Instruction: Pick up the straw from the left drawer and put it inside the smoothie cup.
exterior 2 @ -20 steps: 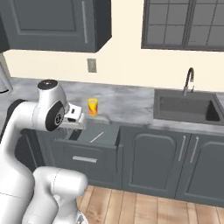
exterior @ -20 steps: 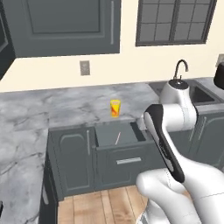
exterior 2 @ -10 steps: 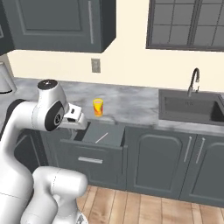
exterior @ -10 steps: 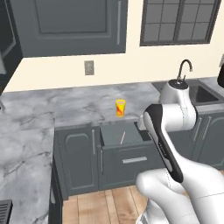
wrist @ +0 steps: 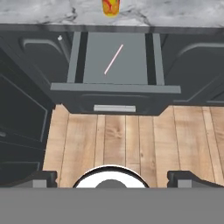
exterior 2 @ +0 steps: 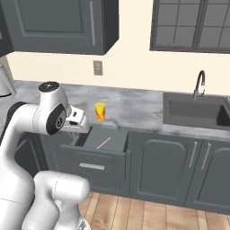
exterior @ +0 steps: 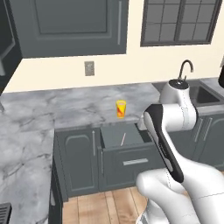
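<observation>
Although the left drawer (wrist: 114, 52) stands pulled out from the cabinet run, nothing beyond that part of the task looks done. The straw (wrist: 113, 59) lies flat on the drawer's grey floor, slanted, roughly in the middle and apart from the drawer walls; it shows as a thin pale line in the left base view (exterior: 123, 138) and the right base view (exterior 2: 103, 143) as well. The smoothie cup (exterior: 120, 109) stands upright on the marble surface (exterior: 65, 109) just behind the open drawer, near the surface's front edge, with nothing sticking out of its top as far as can be told at this size. In the hand view the cup (wrist: 111, 6) sits at the top edge, beyond the drawer.

The gripper (wrist: 112, 178) hangs well back from the drawer, over the wooden floor (wrist: 131, 135), looking toward the drawer front. Its two dark tips sit far apart at the bottom corners of the hand view, so the jaws are spread wide and hold nothing.

By my judgement the whole handling part is left: reaching in over the drawer, pinching the thin straw off the flat floor, lifting it, tipping it upright and lowering one end into the cup. The pick looks like the hard step, since the straw is so slim and lies flush.
</observation>
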Controlling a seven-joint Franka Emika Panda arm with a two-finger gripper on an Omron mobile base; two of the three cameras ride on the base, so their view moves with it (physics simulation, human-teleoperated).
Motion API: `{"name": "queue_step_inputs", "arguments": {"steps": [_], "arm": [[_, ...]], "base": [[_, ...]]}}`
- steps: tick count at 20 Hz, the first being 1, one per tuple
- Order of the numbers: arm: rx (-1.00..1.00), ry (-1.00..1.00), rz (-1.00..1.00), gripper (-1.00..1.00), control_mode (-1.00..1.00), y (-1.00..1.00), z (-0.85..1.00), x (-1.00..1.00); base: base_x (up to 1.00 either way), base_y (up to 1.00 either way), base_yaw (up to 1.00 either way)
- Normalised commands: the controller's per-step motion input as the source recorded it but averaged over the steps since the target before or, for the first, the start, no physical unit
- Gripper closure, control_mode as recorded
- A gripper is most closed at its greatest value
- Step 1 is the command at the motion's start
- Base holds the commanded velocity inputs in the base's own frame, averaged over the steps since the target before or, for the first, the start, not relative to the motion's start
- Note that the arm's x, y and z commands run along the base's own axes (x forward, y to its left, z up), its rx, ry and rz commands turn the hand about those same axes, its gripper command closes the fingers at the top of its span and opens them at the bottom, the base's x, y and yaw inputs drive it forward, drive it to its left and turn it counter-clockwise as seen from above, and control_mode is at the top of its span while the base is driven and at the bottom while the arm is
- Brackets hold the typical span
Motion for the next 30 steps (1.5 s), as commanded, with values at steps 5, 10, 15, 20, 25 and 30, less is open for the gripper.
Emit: {"name": "queue_step_inputs", "arguments": {"steps": [5, 10, 15, 20, 25, 30], "arm": [[0.00, 0.00, 0.00, -1.00, 1.00, 0.00, 0.00, 0.00], [0.00, 0.00, 0.00, -1.00, 1.00, 0.00, 0.00, 0.00], [0.00, 0.00, 0.00, -1.00, 1.00, 0.00, 0.00, 0.00], [0.00, 0.00, 0.00, -1.00, 1.00, 0.00, 0.00, 0.00], [0.00, 0.02, 0.00, -1.00, -1.00, -0.01, -0.18, 0.03], [0.00, 0.15, 0.00, -1.00, -1.00, -0.08, -0.43, 0.23]], "base": [[0.32, 0.00, 0.00], [0.39, 0.00, 0.00], [0.40, 0.00, 0.00], [0.05, 0.00, 0.00], [0.00, 0.00, 0.00], [0.00, 0.00, 0.00]]}}
